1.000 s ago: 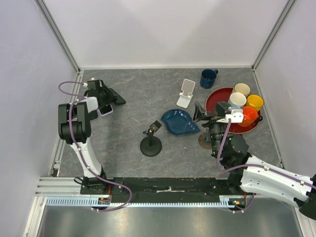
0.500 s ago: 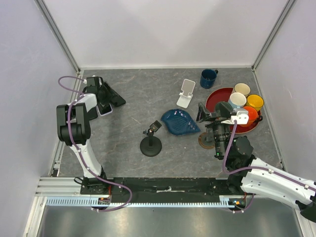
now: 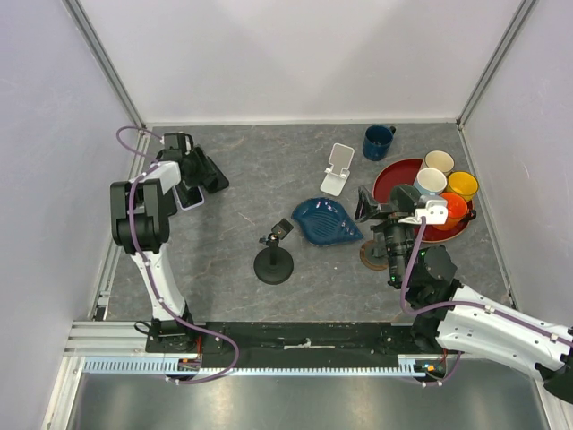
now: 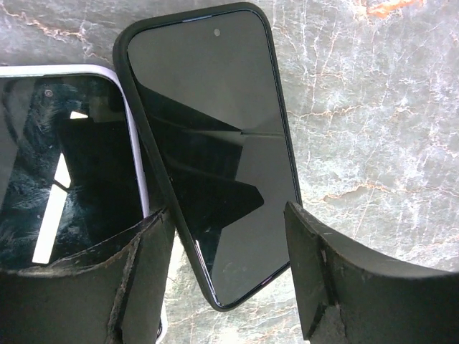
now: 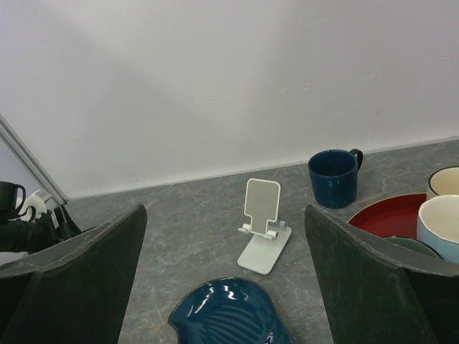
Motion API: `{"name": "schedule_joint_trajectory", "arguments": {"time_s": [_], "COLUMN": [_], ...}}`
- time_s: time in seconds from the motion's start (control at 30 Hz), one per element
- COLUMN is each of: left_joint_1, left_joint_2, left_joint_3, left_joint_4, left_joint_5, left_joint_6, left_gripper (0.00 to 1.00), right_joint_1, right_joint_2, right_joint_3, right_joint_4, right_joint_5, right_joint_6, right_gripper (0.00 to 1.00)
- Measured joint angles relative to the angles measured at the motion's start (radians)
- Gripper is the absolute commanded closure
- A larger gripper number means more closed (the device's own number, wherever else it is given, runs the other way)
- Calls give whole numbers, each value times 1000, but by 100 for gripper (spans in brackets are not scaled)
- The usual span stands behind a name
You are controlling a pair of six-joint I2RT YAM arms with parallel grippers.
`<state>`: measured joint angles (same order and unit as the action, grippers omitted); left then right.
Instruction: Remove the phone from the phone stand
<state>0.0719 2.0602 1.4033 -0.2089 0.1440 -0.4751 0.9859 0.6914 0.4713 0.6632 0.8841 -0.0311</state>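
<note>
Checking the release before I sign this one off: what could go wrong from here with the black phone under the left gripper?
1. The open left gripper straddles the black-cased smartphone, which lies on the grey marbled table. Lifting off at a slant could clip the phone and drag it.
2. That phone lies right against a white-cased smartphone, so a nudge might shift both.

Grey marbled tabletop (image 3: 269, 170), navy mug (image 3: 379, 141) near the back edge, red plate (image 3: 387, 175) just beside it to the right — carrying cream (image 3: 439, 162), pale blue (image 3: 431, 182), yellow (image 3: 463, 185) and orange (image 3: 453, 210) cups, blue leaf-shaped dish (image 3: 327, 222) mid-tabletop, small black stand (image 3: 274, 266) on a round base nearer the front
</note>
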Motion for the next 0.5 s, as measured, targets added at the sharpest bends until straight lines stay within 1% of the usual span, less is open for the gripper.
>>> {"name": "schedule_joint_trajectory", "arguments": {"time_s": [0.17, 0.33, 0.5], "left_joint_1": [-25, -49, -59], "left_joint_2": [1, 12, 14], "left_joint_3": [16, 71, 105], "left_joint_4": [-24, -71, -97], "left_joint_5": [-37, -66, -95], "left_joint_6": [48, 87, 118], "left_gripper": [30, 25, 15], "right_joint_1": [-1, -2, -2], "right_joint_2": [4, 3, 1], "right_joint_3": [0, 0, 0], "right_joint_4": [-2, -12, -18], "right_joint_5": [-6, -13, -15], "right_joint_6": [2, 6, 6], "right_gripper": [2, 2, 2]}}
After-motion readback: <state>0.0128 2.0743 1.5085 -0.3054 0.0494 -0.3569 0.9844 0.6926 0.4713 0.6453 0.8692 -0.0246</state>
